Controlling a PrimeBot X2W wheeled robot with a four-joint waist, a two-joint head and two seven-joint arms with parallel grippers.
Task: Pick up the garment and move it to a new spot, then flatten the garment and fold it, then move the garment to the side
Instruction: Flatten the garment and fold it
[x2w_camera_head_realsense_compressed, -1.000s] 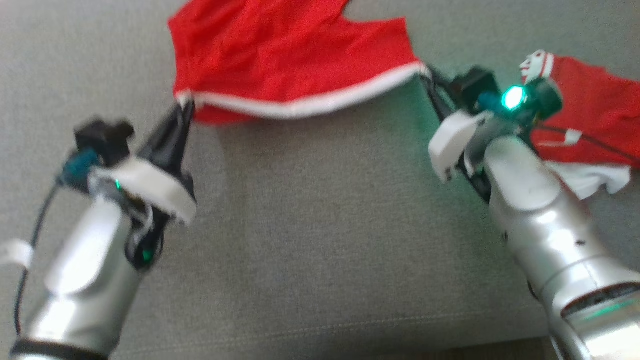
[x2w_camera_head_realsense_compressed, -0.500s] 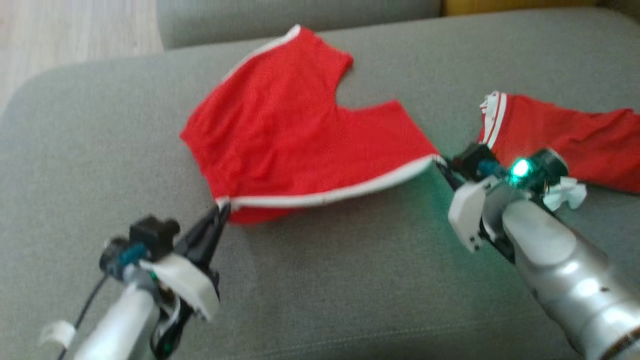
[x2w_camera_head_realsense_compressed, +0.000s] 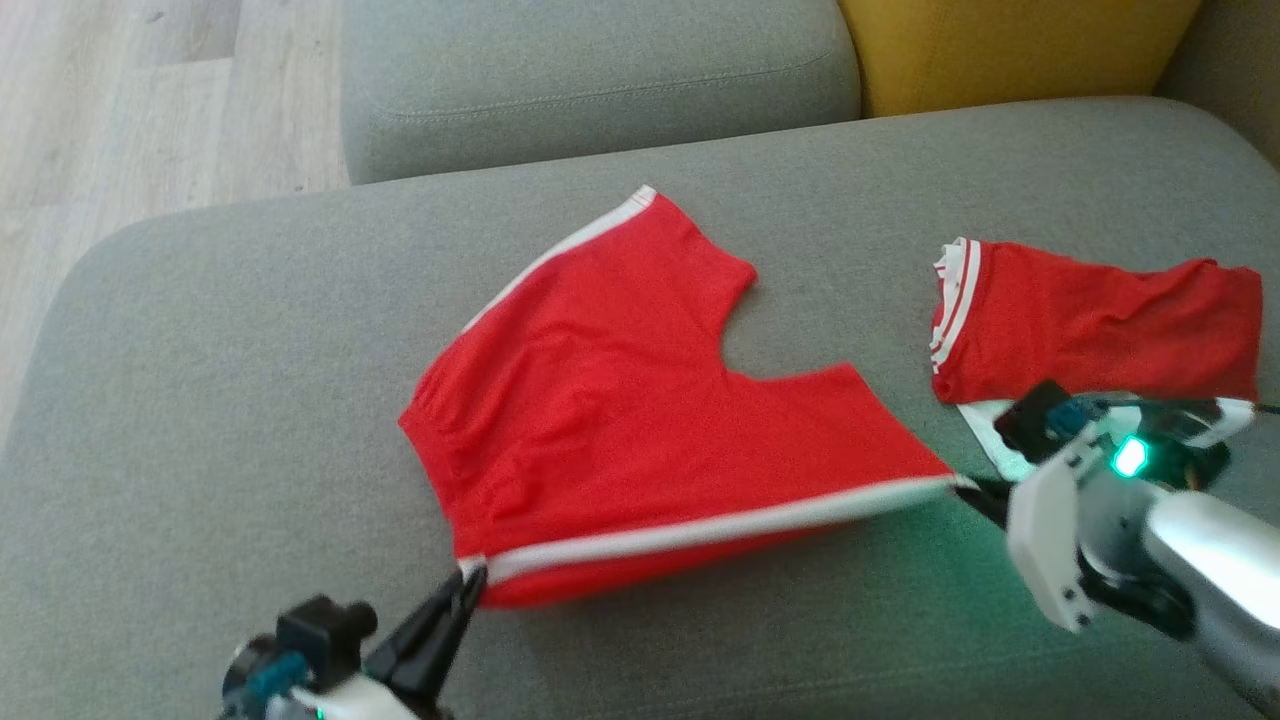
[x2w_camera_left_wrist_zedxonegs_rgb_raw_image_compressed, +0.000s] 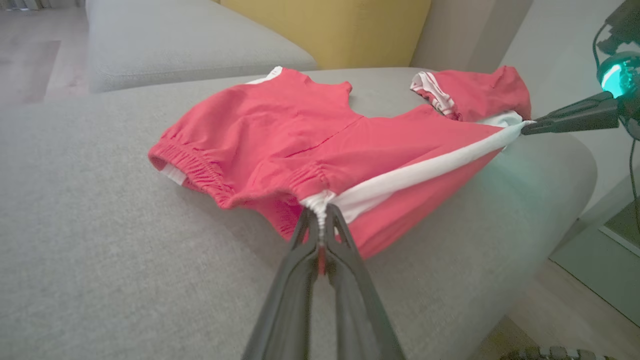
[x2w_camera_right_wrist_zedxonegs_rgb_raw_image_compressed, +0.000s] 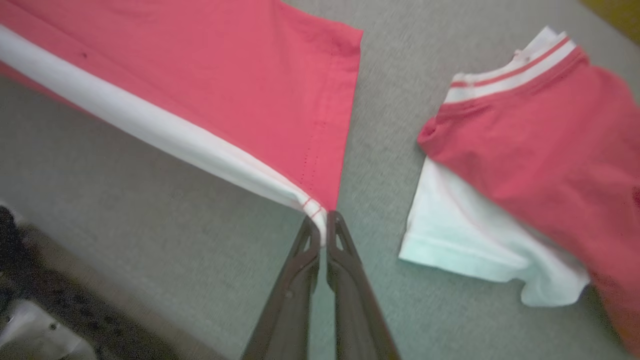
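Left jaws: pressed together, pinching the waistband end of the white side stripe on the red shorts (x2w_camera_head_realsense_compressed: 620, 420).
Right jaws: pressed together on the hem end of the same stripe.
Reason: probably to keep this edge tight, so the cloth spreads flat.
Shorts: on the grey sofa seat (x2w_camera_head_realsense_compressed: 250, 350), near edge lifted.
Beside: folded red-and-white shirt (x2w_camera_head_realsense_compressed: 1090, 320), apart.

Head view high, looking down on sofa (x2w_camera_head_realsense_compressed: 250, 350), wrist views low, close along fingers (x2w_camera_left_wrist_zedxonegs_rgb_raw_image_compressed: 290, 300), all sharing shorts (x2w_camera_head_realsense_compressed: 620, 420)
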